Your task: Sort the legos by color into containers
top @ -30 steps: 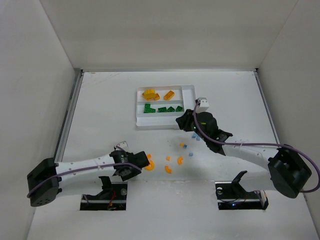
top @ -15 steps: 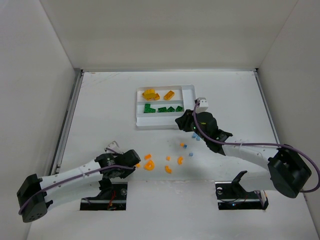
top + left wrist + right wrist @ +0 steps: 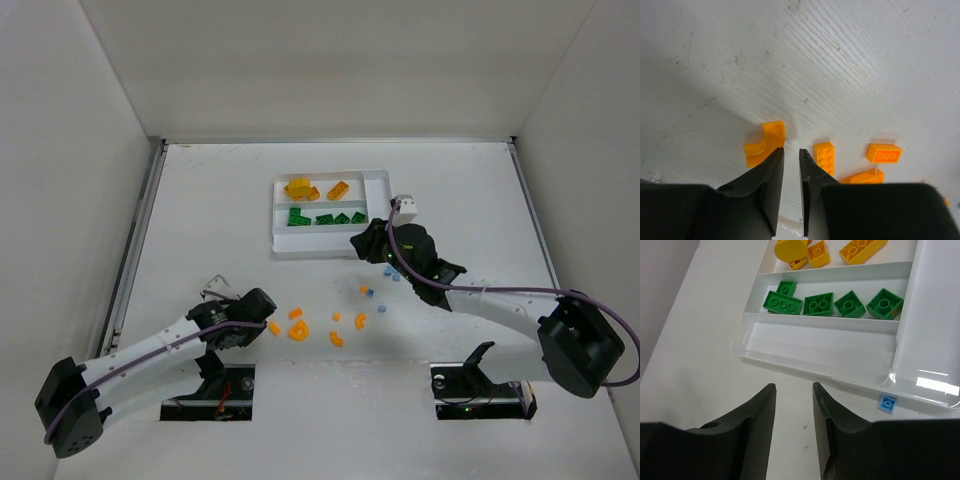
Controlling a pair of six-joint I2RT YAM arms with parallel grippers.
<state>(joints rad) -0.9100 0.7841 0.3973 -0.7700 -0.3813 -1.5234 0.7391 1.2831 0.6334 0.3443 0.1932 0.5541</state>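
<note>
Orange curved plastic bit (image 3: 765, 145) lies on the white table (image 3: 850, 60), right at the left gripper (image 3: 791, 152) tip but outside the jaws, not btwn them. Jaws narrow, just a thin slit, nothing held. Small flat orange bricks (image 3: 824, 156) sit near, on the other side.

White shallow plastic tray (image 3: 790, 362), well apart: yellow-amber blocks (image 3: 300, 187) in far slot, dark green bricks (image 3: 325, 217) in mid slot, near slot bare. Right gripper (image 3: 793, 387) hangs off the tray's near rim, jaws slightly apart, empty. Tiny pale blue piece (image 3: 887, 403) lies just outside that rim.

I judge the step as orange pickup, approx. halfway thru the sort. Next I'd open the left wider, shift over the curved bit, drop, pinch.
</note>
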